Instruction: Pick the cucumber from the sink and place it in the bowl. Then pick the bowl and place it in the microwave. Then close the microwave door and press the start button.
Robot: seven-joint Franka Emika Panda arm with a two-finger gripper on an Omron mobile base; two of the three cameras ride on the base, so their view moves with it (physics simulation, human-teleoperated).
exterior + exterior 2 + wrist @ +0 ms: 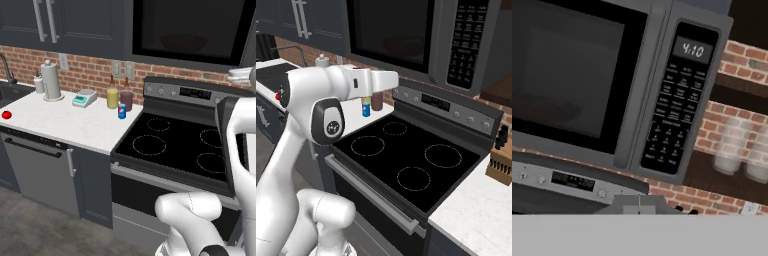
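The microwave [185, 30] hangs above the stove with its door [572, 75] closed. Through the dark glass the bowl [183, 42] shows faintly as a reddish round shape inside. The cucumber is hidden. My gripper [397, 80] is shut with nothing in it and hovers in the air in front of the microwave, a little below the door, pointing toward it. In the hand view its closed fingertips [639, 202] sit below the button panel [679, 100], whose display is lit. The sink [10, 92] lies at the far left.
A black stove top [175, 145] lies under the microwave. On the white counter [65, 122] stand a paper towel roll [50, 80], a scale [84, 98], two bottles [119, 96], a blue can [121, 111] and a red tomato [6, 114]. A knife block [499, 160] stands right of the stove.
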